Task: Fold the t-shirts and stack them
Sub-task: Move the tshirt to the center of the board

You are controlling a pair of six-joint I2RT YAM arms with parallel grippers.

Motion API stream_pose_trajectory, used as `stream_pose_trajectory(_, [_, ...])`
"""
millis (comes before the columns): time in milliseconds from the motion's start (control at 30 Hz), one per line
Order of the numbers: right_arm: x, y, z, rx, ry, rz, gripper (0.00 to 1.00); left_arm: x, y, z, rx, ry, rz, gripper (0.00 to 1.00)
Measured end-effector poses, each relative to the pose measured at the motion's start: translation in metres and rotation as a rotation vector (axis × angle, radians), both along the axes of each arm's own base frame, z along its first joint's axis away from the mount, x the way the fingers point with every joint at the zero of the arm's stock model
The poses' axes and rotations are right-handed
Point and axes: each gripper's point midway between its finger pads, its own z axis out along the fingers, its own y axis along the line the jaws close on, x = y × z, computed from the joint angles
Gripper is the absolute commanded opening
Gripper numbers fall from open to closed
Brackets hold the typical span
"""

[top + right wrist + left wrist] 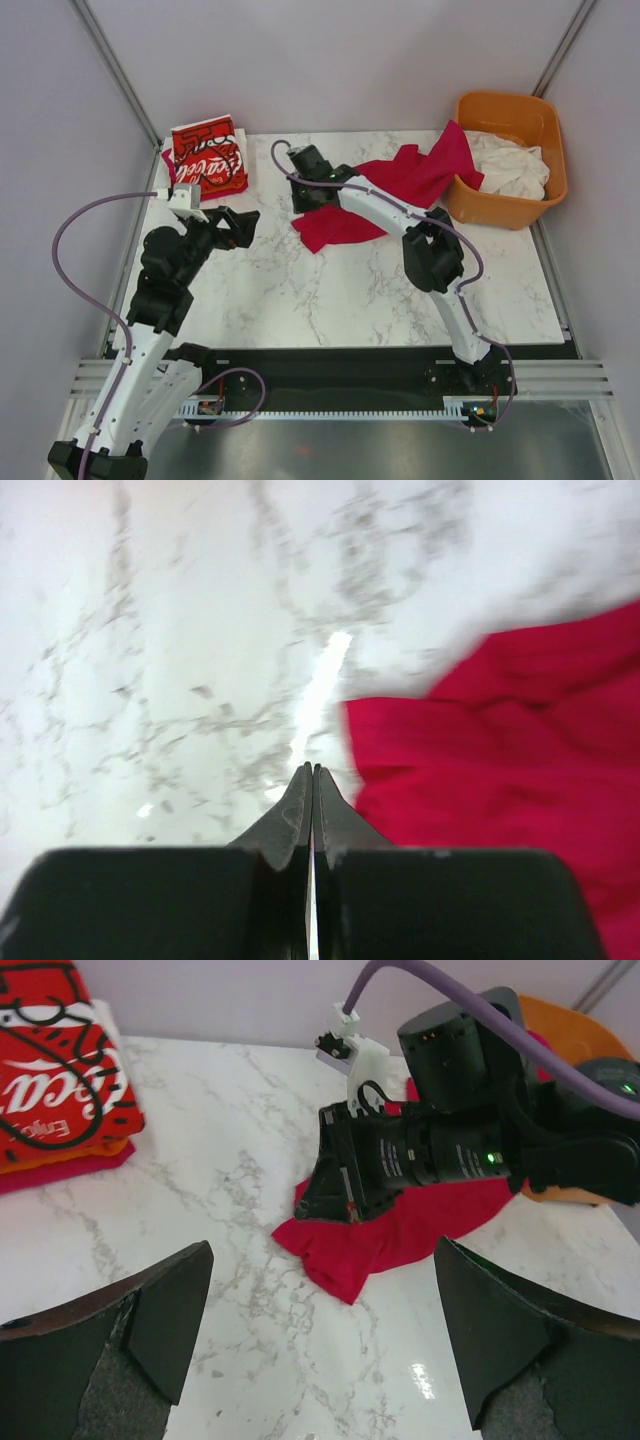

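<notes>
Our right end effector (311, 770) is squeezed shut, and we see no cloth between its fingers. It sits low over the bench (300, 300) near 12 o'clock, right at the left edge of the red shirt (400, 180). We think it is there to grab that edge, so it may need to open and go in once more.

That red shirt is not folded. It lies crumpled from 12 o'clock over to 1 o'clock, and one end hangs on the rim of the tub (500, 102). It needs to be flat on the bench before we can fold it.

Our left end effector (320, 1250) is wide open and holds nothing. It points at the red shirt from 9 o'clock, a little way off. We think it waits there so it can take the other side of the shirt.

At 11 o'clock the Coke shirt (208, 160) lies folded on top of a small pile (50, 1170). The pile sits in the corner, which leaves the middle for folding.

Some white shirts (512, 168) are bunched up in the tub at 2 o'clock. Lots of work is left.
</notes>
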Motion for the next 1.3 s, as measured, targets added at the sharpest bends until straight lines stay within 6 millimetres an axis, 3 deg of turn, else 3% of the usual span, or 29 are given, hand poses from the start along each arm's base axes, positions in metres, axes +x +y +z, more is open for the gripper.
stream_pose_trajectory(33, [-0.006, 0.016, -0.001, 0.02, 0.002, 0.026, 0.07, 0.003, 0.005, -0.004, 0.005, 0.014, 0.033, 1.0])
stream_pose_trajectory(67, [-0.015, 0.03, -0.006, 0.03, 0.011, 0.049, 0.35, 0.005, 0.011, -0.007, 0.011, 0.03, 0.066, 1.0])
stream_pose_trajectory(100, [-0.023, 0.037, -0.011, 0.03, 0.024, 0.057, 0.97, 0.006, 0.016, -0.012, 0.019, 0.049, 0.097, 1.0])
stream_pose_trajectory(167, [-0.038, 0.038, -0.026, -0.029, 0.028, 0.054, 0.98, 0.008, 0.022, -0.019, 0.03, 0.077, 0.134, 1.0])
stream_pose_trajectory(233, [-0.045, 0.022, -0.041, -0.104, 0.024, 0.029, 0.98, 0.007, 0.025, -0.025, 0.039, 0.099, 0.149, 1.0])
stream_pose_trajectory(300, [-0.038, -0.009, -0.052, -0.172, 0.037, -0.028, 0.98, 0.006, 0.026, -0.027, 0.042, 0.107, 0.153, 1.0])
stream_pose_trajectory(400, [-0.006, -0.068, -0.058, -0.235, 0.036, -0.152, 0.98, 0.007, 0.026, -0.027, 0.042, 0.109, 0.156, 1.0])
stream_pose_trajectory(533, [0.034, -0.149, -0.057, -0.287, 0.027, -0.327, 0.98, 0.009, 0.026, -0.03, 0.046, 0.119, 0.155, 1.0])
stream_pose_trajectory(600, [0.042, -0.171, -0.06, -0.3, 0.031, -0.371, 0.97, 0.008, 0.026, -0.03, 0.046, 0.12, 0.155, 1.0])
stream_pose_trajectory(700, [0.039, -0.178, -0.067, -0.312, 0.048, -0.374, 0.91, 0.008, 0.026, -0.03, 0.046, 0.12, 0.155, 1.0])
stream_pose_trajectory(733, [0.038, -0.175, -0.069, -0.31, 0.052, -0.364, 0.88, 0.008, 0.026, -0.03, 0.046, 0.12, 0.154, 1.0])
stream_pose_trajectory(833, [0.032, -0.159, -0.075, -0.291, 0.065, -0.32, 0.69, 0.008, 0.026, -0.03, 0.047, 0.123, 0.154, 1.0])
stream_pose_trajectory(867, [0.03, -0.153, -0.077, -0.285, 0.069, -0.305, 0.48, 0.008, 0.026, -0.031, 0.047, 0.124, 0.154, 1.0])
stream_pose_trajectory(933, [0.026, -0.142, -0.081, -0.276, 0.068, -0.277, 0.3, 0.009, 0.026, -0.032, 0.049, 0.13, 0.158, 1.0])
stream_pose_trajectory(967, [0.024, -0.135, -0.08, -0.262, 0.067, -0.263, 0.14, 0.009, 0.027, -0.033, 0.05, 0.134, 0.161, 1.0])
stream_pose_trajectory(1067, [0.019, -0.115, -0.081, -0.235, 0.061, -0.23, 0.0, 0.011, 0.029, -0.038, 0.053, 0.151, 0.176, 1.0])
stream_pose_trajectory(1133, [0.013, -0.095, -0.081, -0.208, 0.063, -0.194, 0.0, 0.012, 0.029, -0.041, 0.054, 0.164, 0.182, 1.0])
stream_pose_trajectory(1300, [-0.02, -0.016, -0.079, -0.104, 0.089, -0.037, 0.0, 0.016, 0.035, -0.048, 0.069, 0.204, 0.215, 1.0])
